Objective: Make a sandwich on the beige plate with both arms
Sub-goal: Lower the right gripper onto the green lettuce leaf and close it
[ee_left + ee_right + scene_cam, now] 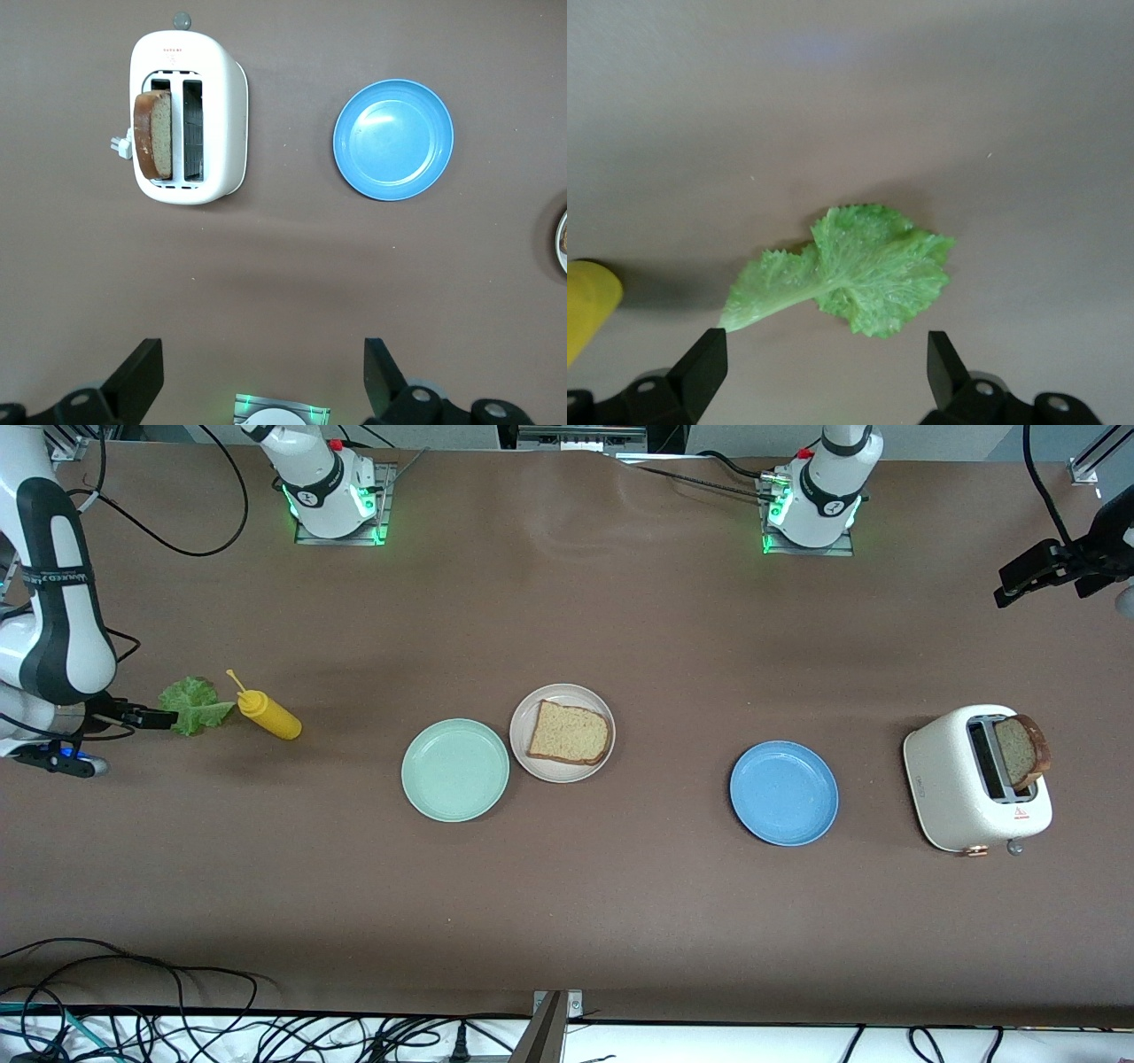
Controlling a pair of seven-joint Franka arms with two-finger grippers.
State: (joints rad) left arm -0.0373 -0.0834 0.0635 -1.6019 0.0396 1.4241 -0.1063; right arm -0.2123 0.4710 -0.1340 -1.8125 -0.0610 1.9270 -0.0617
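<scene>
One bread slice (570, 732) lies on the beige plate (532, 710); lettuce leaf (849, 273) flat on the table at the right arm's end. Right gripper (824, 372) is spread wide over it, empty. Left gripper (264, 381) likewise, high near the toaster (186, 115). Thin leaf may be missed or pinched off-centre. Second slice (152, 135) is half sunk in its slot.

- We see the round pale beige plate (562, 696) mid-tabletop, touching the mint-green plate.
- We find one square tan bread slice with brown crust (570, 732) lying flat on it.
- A second browned slice (1021, 751) stands upright in the white toaster.
- The ruffled green lettuce leaf (195, 705) lies flat at the right arm's end.
</scene>
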